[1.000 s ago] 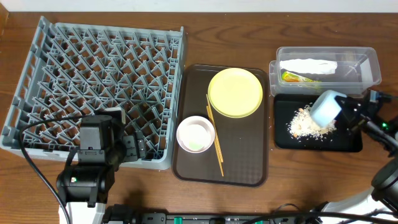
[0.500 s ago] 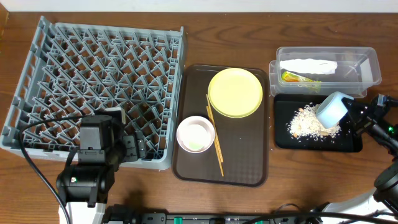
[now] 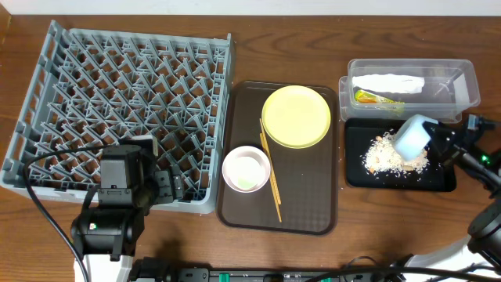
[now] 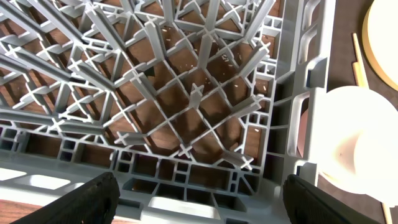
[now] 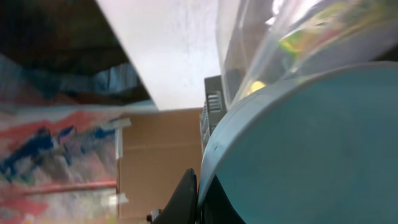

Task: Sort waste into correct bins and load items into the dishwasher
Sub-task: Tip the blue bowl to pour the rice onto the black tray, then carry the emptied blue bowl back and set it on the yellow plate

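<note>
We log the light blue bowl (image 3: 412, 136), tilted, grasped in the right jaws over the black tray (image 3: 440, 179) at right, crumbs (image 3: 382, 155) lying in that tray. We log the left jaws released, over the near right corner of the grey rack (image 3: 125, 94).

Grey rack (image 3: 125, 86), yellow plate (image 3: 296, 116), light blue bowl (image 3: 411, 137), black tray (image 3: 438, 178)

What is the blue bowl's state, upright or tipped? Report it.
Tipped. The light blue bowl is held on its side by the right arm's jaws above the black tray, crumbs lying below it.
</note>
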